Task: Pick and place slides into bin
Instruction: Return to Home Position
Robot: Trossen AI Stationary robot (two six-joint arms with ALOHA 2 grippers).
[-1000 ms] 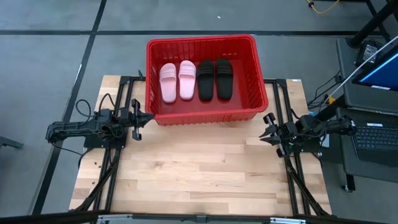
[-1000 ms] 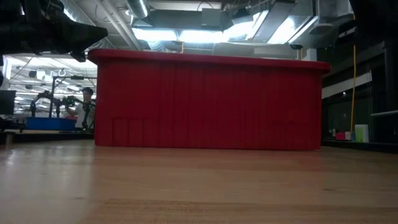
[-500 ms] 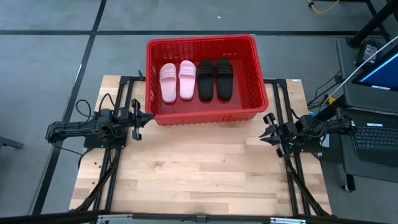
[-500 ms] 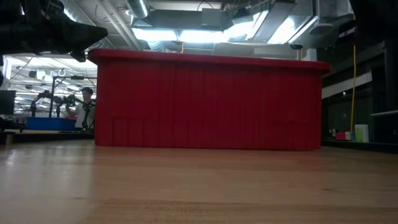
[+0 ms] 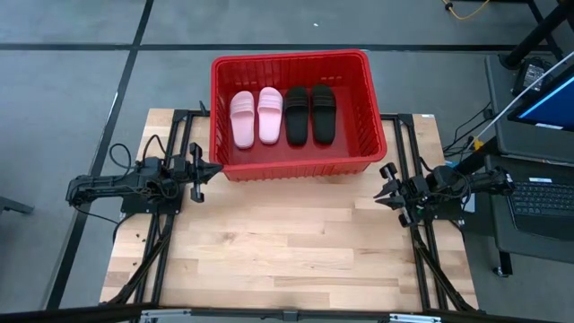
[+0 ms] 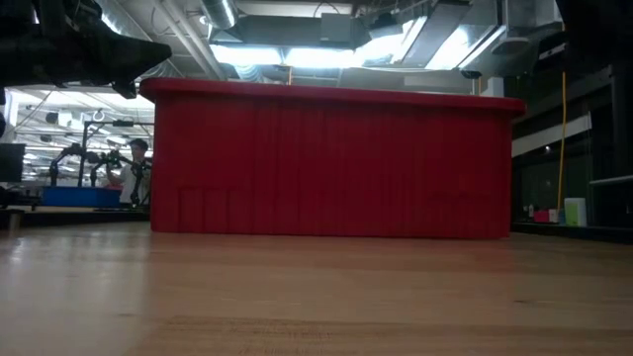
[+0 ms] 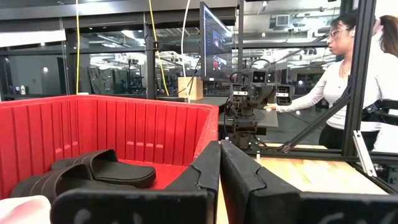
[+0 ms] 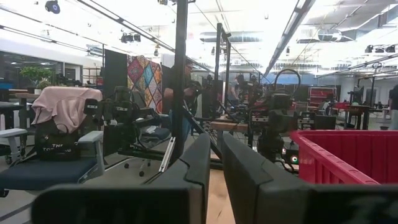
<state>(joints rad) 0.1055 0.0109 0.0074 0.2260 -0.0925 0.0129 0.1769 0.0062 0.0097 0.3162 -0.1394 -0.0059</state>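
— anything moved in the last second?
— nothing i can find. starting at the left: the left claw (image 5: pixel 215 168) sits low at the left edge of the table (image 5: pixel 287 251), just beside the bin's near left corner, exactly where it was a second ago. its own camera shows the two fingers (image 7: pixel 205 168) pressed together with nothing between them.
— and the bin?
— the bin (image 5: pixel 289 57) stands at the far middle of the table, unmoved. inside, side by side on its floor, are two pink slides (image 5: pixel 244 119) on the left and two black slides (image 5: pixel 322 113) on the right. none are left out on the wood.
— right side?
— the right claw (image 5: pixel 380 196) is parked at the table's right edge, near the bin's near right corner but apart from it, also unchanged. its fingers (image 8: pixel 242 168) are all but closed, only a sliver of light between them, holding nothing.
— so what does the stillness mean?
— i'd judge the job finished: all four slides are in, both arms look settled in their rest pose, and there's no next grasp to plan.
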